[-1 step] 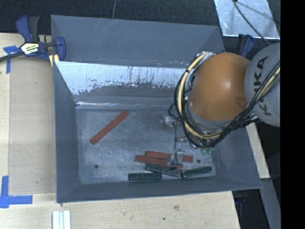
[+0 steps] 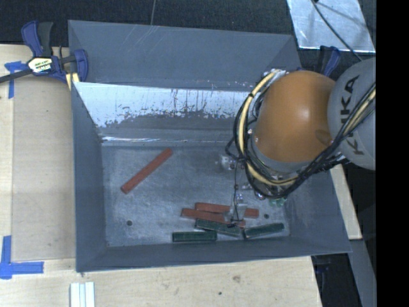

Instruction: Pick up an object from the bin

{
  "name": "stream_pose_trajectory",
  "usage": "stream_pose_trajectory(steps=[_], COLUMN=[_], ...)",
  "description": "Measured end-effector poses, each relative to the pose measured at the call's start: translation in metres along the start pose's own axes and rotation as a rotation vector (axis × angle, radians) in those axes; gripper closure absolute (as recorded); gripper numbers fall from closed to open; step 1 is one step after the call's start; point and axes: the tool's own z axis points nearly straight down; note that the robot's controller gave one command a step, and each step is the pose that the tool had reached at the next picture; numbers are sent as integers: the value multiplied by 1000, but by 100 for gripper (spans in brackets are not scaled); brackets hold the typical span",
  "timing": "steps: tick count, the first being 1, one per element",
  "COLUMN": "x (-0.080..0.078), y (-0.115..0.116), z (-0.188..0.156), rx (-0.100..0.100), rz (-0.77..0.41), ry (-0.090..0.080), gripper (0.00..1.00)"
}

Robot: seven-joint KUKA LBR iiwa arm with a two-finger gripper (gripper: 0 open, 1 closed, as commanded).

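— From where does the camera look at you?

— From above. It looks down into the grey metal bin (image 2: 89,190), a little toward the near side and tipped toward the far one. I see the far wall (image 2: 192,56) as broad and the near wall (image 2: 192,254) as a thin strip.

— How near is it?

— Far enough back to take in the whole bin, rim and all. My arm (image 2: 358,114) enters from the right. Its orange cover (image 2: 294,114) looms large under the lens and hides the right part of the floor (image 2: 179,184).
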Motion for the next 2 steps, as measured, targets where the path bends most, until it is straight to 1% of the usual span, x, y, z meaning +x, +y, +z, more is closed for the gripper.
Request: stream_pose_trajectory(steps=[1,2], x=[-10,-8], y=[-14,-24], z=[33,60], rx=[-1,1], rz=[93,100], ry=[-5,4], gripper=[0,0])
